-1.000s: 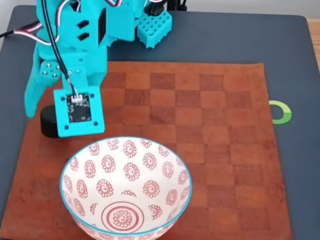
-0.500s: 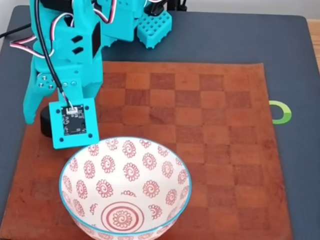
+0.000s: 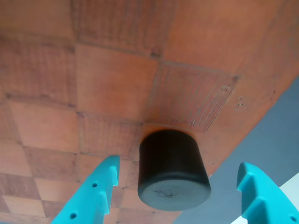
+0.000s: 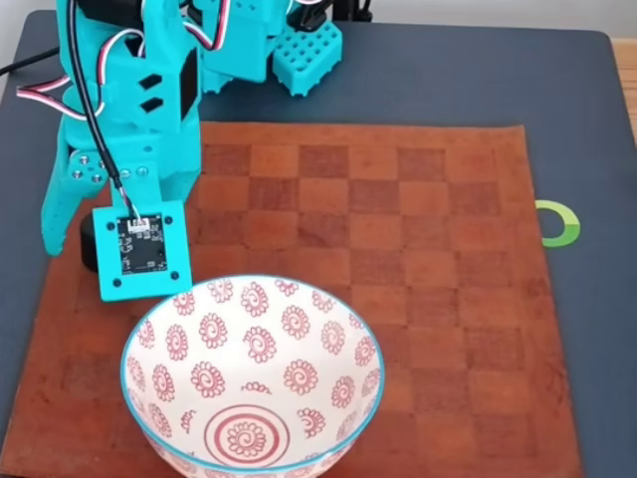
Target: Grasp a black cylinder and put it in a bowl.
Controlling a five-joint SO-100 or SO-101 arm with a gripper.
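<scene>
In the wrist view the black cylinder point(image 3: 173, 168) stands on the checkered mat near the mat's edge. My gripper point(image 3: 178, 164) is open, with one teal finger on each side of the cylinder and a gap at both sides. The fixed view shows the teal arm at the left, where its wrist camera board point(image 4: 142, 249) covers most of the black cylinder point(image 4: 88, 249). One teal finger point(image 4: 55, 211) hangs to the left of the cylinder. The white bowl point(image 4: 199, 339) with red spirals and a blue rim sits at the front, just right of and below the gripper.
A brown checkered mat point(image 4: 398, 249) lies on the dark grey table point(image 4: 577, 119). The cylinder is close to the mat's left edge. A green ring mark point(image 4: 559, 223) is at the right. The arm's teal base point(image 4: 304, 50) stands at the back.
The arm has shifted a little to the left and lowered, so its camera board hides more of the cylinder. Bowl and cylinder have stayed in place.
</scene>
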